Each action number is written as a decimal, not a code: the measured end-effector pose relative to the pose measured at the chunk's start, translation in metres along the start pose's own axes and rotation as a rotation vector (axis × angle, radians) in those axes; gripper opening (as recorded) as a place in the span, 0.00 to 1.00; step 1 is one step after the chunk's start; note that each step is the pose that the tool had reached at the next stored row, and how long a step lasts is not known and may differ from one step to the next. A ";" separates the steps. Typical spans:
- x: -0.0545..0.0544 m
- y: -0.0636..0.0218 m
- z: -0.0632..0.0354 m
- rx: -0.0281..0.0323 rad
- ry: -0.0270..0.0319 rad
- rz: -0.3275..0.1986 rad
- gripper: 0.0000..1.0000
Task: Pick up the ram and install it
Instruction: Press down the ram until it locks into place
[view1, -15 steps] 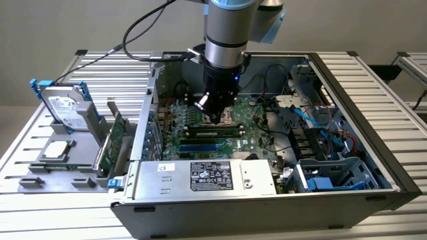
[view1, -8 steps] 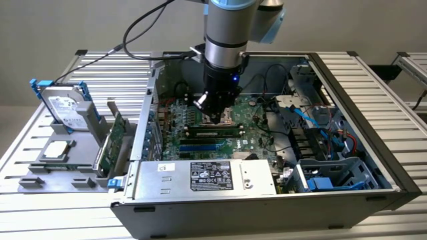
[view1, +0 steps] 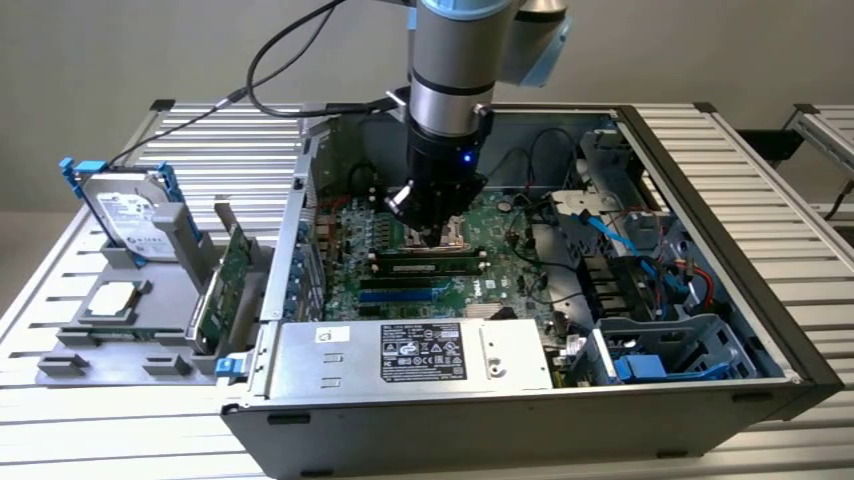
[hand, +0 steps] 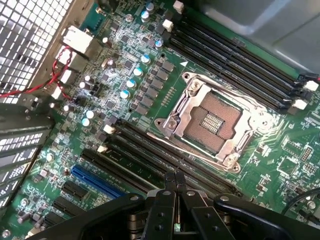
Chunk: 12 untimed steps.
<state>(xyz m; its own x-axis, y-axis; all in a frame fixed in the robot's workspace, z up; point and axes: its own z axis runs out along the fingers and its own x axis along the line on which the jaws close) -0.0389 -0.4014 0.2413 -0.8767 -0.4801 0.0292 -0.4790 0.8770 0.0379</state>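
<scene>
Black gripper (hand: 175, 176) fingers pressed together, empty, so I can push the slim dark-green ram stick (view1: 430, 264), just beneath them, into its motherboard slot.

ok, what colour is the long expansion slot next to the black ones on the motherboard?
Blue. The long plastic expansion slot shows best in the wrist view.

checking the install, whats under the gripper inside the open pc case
Under the shut black gripper lie the green motherboard, its empty metal-framed cpu socket and long black memory slots. The gripper covers the slots' near ends.
</scene>
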 end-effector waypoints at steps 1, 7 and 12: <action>0.000 0.0000 -0.0003 -0.0005 -0.0005 0.013 0.11; 0.000 0.0001 -0.0023 -0.0029 -0.0035 0.090 0.11; 0.000 0.0003 -0.0078 -0.0047 -0.0057 0.143 0.11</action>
<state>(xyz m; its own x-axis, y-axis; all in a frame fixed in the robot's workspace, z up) -0.0389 -0.4014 0.2492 -0.9364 -0.3497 0.0290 -0.3486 0.9365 0.0385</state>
